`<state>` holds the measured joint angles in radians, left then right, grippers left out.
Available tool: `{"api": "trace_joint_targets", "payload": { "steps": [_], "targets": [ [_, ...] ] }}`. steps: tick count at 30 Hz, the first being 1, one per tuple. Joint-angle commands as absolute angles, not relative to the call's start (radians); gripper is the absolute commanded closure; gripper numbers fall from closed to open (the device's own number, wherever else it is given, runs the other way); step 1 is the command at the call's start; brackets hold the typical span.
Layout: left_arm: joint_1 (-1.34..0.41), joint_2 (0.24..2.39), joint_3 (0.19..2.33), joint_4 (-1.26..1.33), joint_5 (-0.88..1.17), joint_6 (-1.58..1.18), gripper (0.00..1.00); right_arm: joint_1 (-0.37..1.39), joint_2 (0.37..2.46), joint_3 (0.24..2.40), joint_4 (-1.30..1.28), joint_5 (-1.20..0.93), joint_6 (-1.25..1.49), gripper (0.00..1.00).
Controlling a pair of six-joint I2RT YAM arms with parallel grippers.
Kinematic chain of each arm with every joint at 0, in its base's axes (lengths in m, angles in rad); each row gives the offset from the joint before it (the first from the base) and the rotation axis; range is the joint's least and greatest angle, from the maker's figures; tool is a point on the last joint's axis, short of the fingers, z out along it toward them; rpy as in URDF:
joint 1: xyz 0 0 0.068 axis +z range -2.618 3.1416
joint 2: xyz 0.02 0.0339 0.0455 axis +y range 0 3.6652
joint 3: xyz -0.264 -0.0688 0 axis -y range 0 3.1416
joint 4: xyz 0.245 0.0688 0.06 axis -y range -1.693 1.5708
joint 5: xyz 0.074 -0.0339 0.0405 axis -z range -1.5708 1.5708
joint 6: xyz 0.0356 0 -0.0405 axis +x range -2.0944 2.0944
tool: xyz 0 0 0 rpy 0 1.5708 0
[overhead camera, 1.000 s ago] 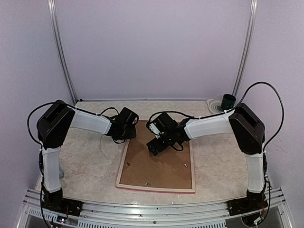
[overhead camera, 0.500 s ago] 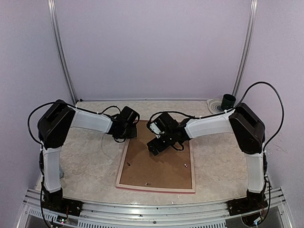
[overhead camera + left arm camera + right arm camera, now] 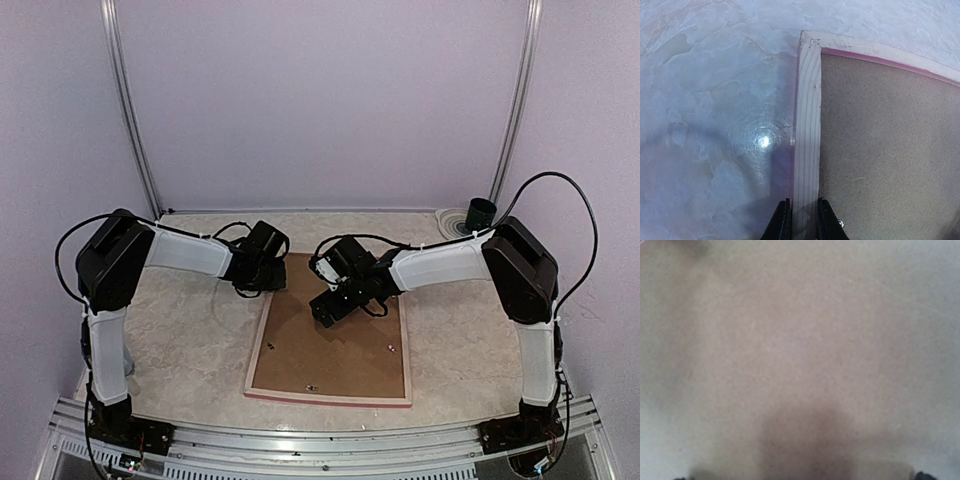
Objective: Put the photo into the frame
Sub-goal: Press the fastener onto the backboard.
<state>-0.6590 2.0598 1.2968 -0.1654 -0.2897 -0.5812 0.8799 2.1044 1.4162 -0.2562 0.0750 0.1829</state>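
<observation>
One frame [image 3: 807,125] face-down, pale wood back, left hand [image 3: 802,217] pinching it, right hand [image 3: 330,305] spread.

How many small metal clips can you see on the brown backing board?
3: one clip toward the left side, one toward the right side, another clip along the near side. More may be hidden.

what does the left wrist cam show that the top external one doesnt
Only the left wrist: the left gripper with its fingertips set either side of the pale wood rail of the frame near a corner, plus a thin pink line along the rail's inner edge. Only the top external: both arms, the whole frame lying back up, the right gripper low over the backing board, and a dark cup far right. Both: frame corner, board, marbled table.
</observation>
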Motion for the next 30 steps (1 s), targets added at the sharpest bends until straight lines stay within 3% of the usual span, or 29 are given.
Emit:
{"api": "trace_joint_targets", "payload": {
  "steps": [1, 6, 12, 21, 27, 30],
  "targets": [
    [-0.65, 2.041, 1.287, -0.252, -0.196, -0.575, 0.9, 0.873, 2.188, 1.388, -0.382, 0.041, 0.178, 0.01],
    [-0.639, 2.076, 1.361, -0.348, -0.154, -0.511, 0.91, 0.871, 2.197, 1.398, -0.389, 0.043, 0.171, 0.01],
    [-0.628, 2.088, 1.41, -0.415, -0.11, -0.458, 0.99, 0.871, 2.199, 1.401, -0.39, 0.039, 0.173, 0.01],
    [-0.62, 2.094, 1.478, -0.508, -0.067, -0.393, 1.0, 0.87, 2.198, 1.405, -0.393, 0.039, 0.169, 0.01],
    [-0.611, 2.111, 1.52, -0.55, 0.033, -0.356, 1.0, 0.87, 2.202, 1.408, -0.393, 0.039, 0.17, 0.01],
    [-0.607, 2.112, 1.522, -0.554, 0.072, -0.357, 0.92, 0.87, 2.201, 1.408, -0.395, 0.04, 0.169, 0.01]
  ]
}}
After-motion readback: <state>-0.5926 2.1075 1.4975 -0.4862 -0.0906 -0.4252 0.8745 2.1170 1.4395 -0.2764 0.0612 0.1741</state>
